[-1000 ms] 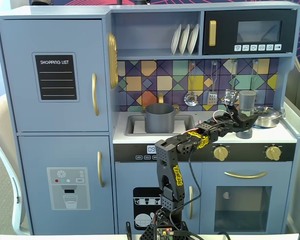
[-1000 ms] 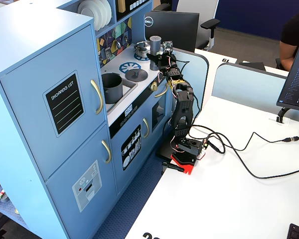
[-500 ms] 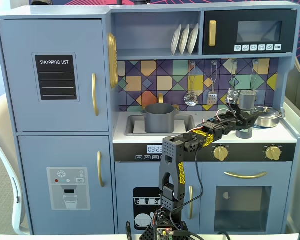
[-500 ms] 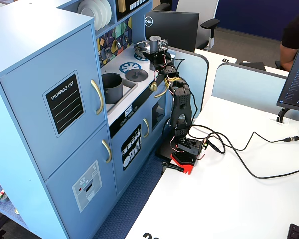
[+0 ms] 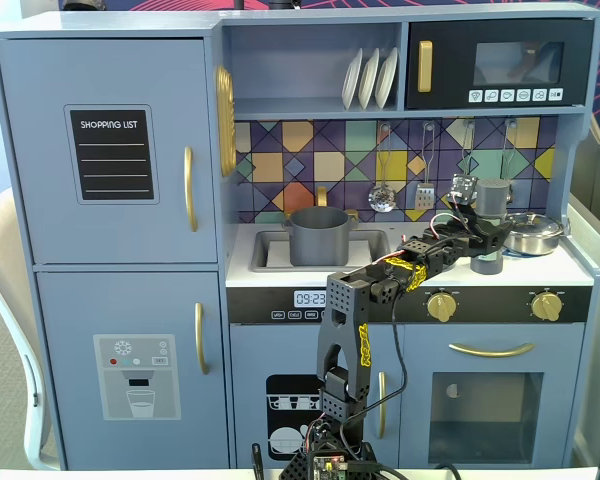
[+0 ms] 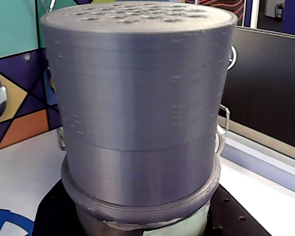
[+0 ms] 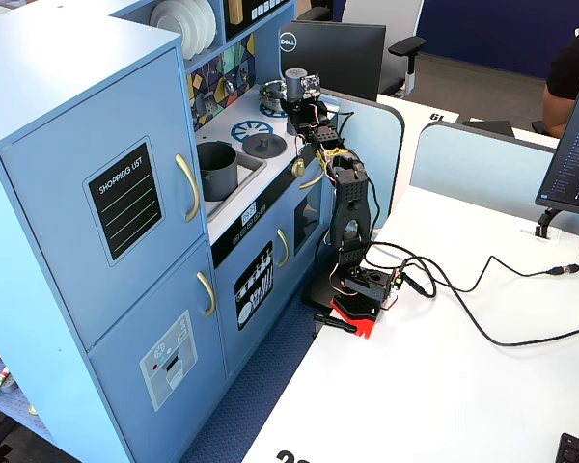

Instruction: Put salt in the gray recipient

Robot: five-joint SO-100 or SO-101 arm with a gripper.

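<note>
- Salt, a tall slim gray cylindrical shaker [image 5: 492, 203] with a perforated top [image 6: 137, 12], stands upright at the right side of the toy kitchen counter [image 5: 270, 273], just beside the shiny steel pan [image 5: 532, 233].
- Black two-finger gripper [image 5: 485, 238] is closed around the lower part of the shaker; in the wrist view the shaker fills almost the whole picture.
- Matte dark gray cylindrical pot [image 5: 319, 236] sits in the sink [image 5: 270, 250], well apart to the left.
- Flat round gray lid [image 7: 264, 145] lies on the counter between the pot and the shaker.
</note>
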